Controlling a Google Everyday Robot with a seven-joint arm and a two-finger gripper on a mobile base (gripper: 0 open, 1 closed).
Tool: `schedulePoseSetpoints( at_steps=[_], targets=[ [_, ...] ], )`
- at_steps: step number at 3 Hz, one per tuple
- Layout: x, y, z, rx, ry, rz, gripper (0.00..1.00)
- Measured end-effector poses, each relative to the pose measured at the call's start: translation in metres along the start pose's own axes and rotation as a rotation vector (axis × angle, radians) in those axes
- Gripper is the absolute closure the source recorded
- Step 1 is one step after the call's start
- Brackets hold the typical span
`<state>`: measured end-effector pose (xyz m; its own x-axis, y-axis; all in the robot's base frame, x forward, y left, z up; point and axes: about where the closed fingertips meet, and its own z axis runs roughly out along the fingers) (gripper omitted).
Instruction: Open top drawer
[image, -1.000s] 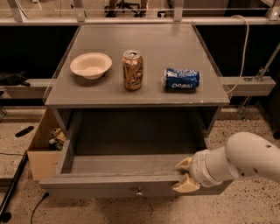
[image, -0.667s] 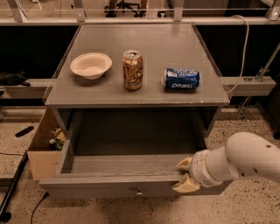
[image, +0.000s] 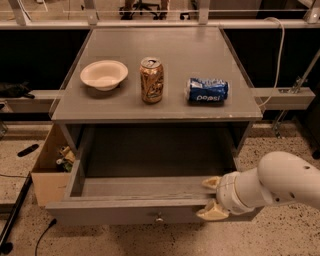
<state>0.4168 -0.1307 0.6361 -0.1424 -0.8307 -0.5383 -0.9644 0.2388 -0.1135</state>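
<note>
The top drawer (image: 125, 212) of the grey cabinet is pulled far out, showing a bare grey interior (image: 145, 187). Its small round metal knob (image: 159, 218) sits at the centre of the flat front. My gripper (image: 212, 197), on a white arm coming in from the right, is at the right end of the drawer's front wall. It is open and straddles that wall: one tan fingertip (image: 212, 182) is inside the drawer, the other (image: 212, 213) is outside against the front face. The knob is well left of the gripper. No other drawers show.
On the cabinet top (image: 225, 107) stand a white bowl (image: 104, 74), an upright gold can (image: 151, 80) and a blue Pepsi can (image: 207, 90) lying on its side. A cardboard box (image: 47, 172) with items stands on the floor at left. A cable (image: 15, 215) lies beside it.
</note>
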Motion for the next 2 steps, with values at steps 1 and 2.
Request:
schedulePoseSetpoints(
  at_steps=[1,2],
  targets=[
    [0.0000,0.0000,0.0000,0.000,0.000,0.000,0.00],
    [0.0000,0.0000,0.0000,0.000,0.000,0.000,0.00]
  ],
)
